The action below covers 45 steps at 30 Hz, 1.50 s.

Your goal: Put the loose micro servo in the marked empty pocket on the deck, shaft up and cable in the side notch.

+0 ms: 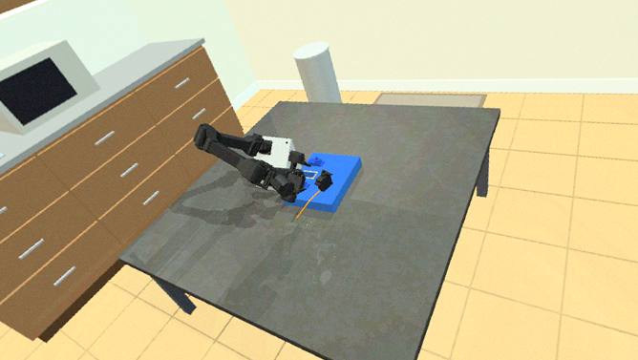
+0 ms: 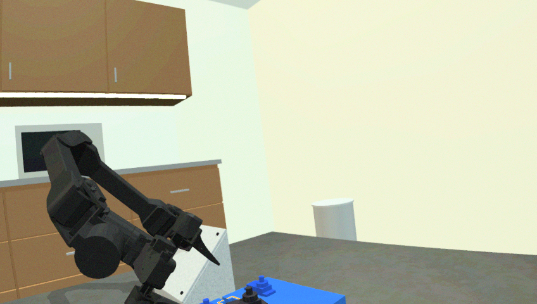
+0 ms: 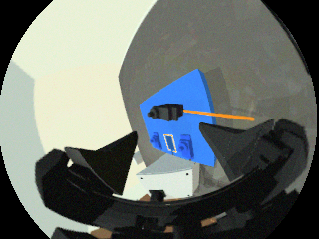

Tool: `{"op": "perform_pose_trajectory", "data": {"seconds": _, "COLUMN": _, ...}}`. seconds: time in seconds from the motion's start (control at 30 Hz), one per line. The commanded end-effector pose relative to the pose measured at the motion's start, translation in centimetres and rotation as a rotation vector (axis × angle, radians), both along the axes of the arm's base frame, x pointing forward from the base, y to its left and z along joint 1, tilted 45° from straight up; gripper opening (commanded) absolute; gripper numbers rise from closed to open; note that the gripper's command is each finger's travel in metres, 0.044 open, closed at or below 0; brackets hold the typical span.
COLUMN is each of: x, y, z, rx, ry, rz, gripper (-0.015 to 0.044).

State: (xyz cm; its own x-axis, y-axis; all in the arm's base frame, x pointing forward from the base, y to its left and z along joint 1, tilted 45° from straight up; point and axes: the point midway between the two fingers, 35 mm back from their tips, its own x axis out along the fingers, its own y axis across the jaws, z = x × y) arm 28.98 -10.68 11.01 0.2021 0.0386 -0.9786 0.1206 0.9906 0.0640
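Approaching servo [image 1: 323, 180] [image 2: 249, 296] [image 3: 167, 113], upper centre of wrist view; gripper [image 1: 304, 173] [image 3: 167, 130] open, empty; trailing cable [image 1: 308, 205] [image 3: 219, 115] may be snagged by low fingertip.

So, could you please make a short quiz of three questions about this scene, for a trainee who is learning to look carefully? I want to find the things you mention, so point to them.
1. True or false: the black servo [image 1: 323, 181] [image 3: 167, 113] already sits inside the outlined pocket [image 1: 309, 174] [image 3: 170, 143].
2. Multiple choice: what colour is the servo's cable [image 1: 308, 205] [image 3: 219, 115]?
A) green
B) orange
C) white
3. Fill in the blank: the claw [image 3: 167, 130] is ____, with nothing between its fingers.

Key: 1. false; 2. B; 3. open
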Motion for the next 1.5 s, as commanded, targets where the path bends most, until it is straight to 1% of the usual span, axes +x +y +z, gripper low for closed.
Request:
{"op": "perform_pose_trajectory", "data": {"seconds": 0.0, "x": 0.1, "y": 0.4, "z": -1.0, "rx": -0.070, "ry": 0.059, "rz": 0.108, "gripper": 0.0440}}
{"op": "perform_pose_trajectory", "data": {"seconds": 0.73, "x": 0.8, "y": 2.4, "z": -3.8, "rx": -0.416, "ry": 0.331, "rz": 0.666, "gripper": 0.0440}}
{"op": "perform_pose_trajectory", "data": {"seconds": 1.47, "x": 2.4, "y": 5.1, "z": -4.5, "rx": -0.774, "ry": 0.644, "rz": 1.245, "gripper": 0.0440}}
